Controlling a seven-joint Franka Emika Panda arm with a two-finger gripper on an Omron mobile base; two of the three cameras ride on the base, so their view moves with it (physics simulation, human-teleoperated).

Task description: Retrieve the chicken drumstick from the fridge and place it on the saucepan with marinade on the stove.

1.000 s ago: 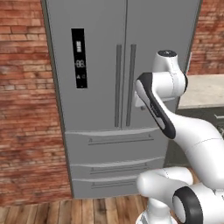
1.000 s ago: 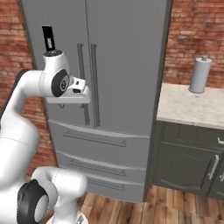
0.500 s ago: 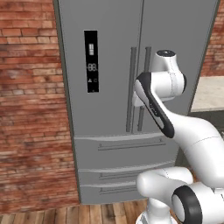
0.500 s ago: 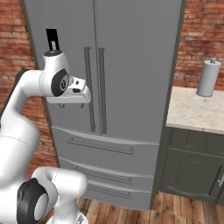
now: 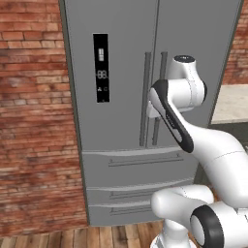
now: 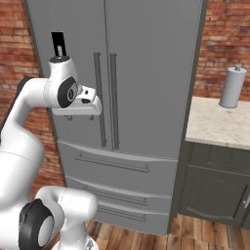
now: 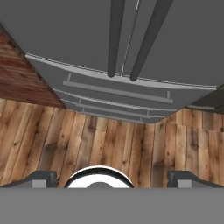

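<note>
Approach phase, nothing grabbed yet. The fridge point(image 5: 145, 97) is shut, both upper doors closed, so the chicken drumstick can't be seen; by the task it should be inside, behind those doors, ahead of the jaws.

The gripper point(image 6: 80, 113) hangs off the hand at mid-door height, tips pointing mostly down toward the wood floor point(image 7: 109, 144). Jaws spread as wide as they go, nothing between them. In the hand view the two dark fingertips point(image 7: 41, 178) sit far apart at the bottom w/ the floor and my round white base between.

Why that pose: prob. a carry/ready posture while the base lines up w/ the fridge front. The arm is tucked and the hand kept clear of the doors so nothing bumps.

The two vertical bar handles point(image 6: 105, 100) stand side by side at the door seam, just beyond the jaws and apart from them, no contact. Lower drawers point(image 5: 140, 162) sit below and ahead of the jaws.

Off to the jaws' right: a kitchen counter point(image 6: 222, 124) w/ a paper towel roll point(image 6: 230, 87) standing upright on it. Not relevant now.

Next call, as a guess: tilt the hand up to face a handle, close on it, pull a door open.
</note>
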